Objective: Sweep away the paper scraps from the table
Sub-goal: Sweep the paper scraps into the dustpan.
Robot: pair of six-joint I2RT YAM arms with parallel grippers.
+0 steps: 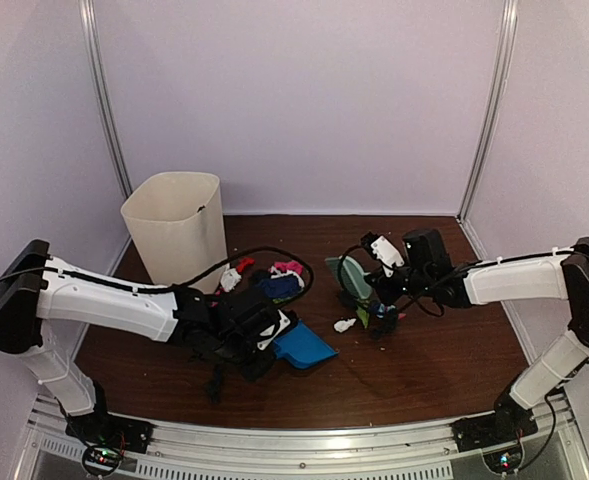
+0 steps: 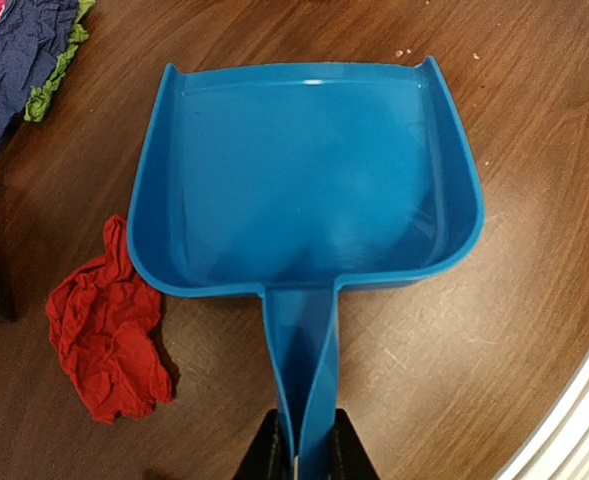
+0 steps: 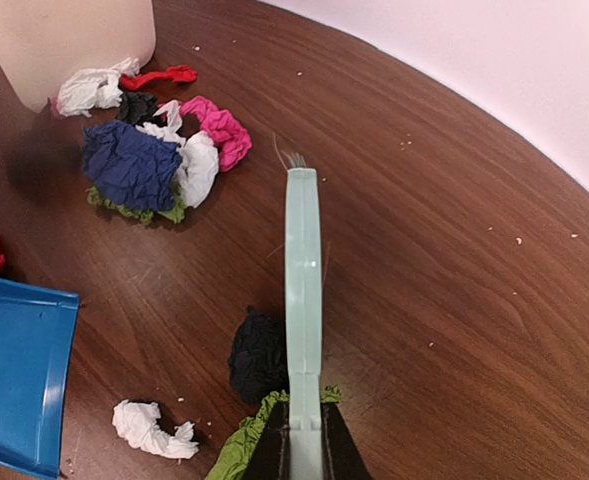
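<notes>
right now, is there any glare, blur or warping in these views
top view: soft, with glare on the front rail; left wrist view: sharp, a bright streak on the far rim of the dustpan; right wrist view: the far edge of the table bows from lens warp

Pale lilac walls (image 1: pixel 304 100), silver corner posts (image 1: pixel 106 100), even light

Glossy, smooth blue plastic dustpan (image 2: pixel 304 170) on a lightly scratched wood-grain table (image 2: pixel 534 150) — beside it, wrinkly paper scraps (image 2: pixel 109 335); the pale green brush (image 3: pixel 302 270) looks smooth plastic.
</notes>
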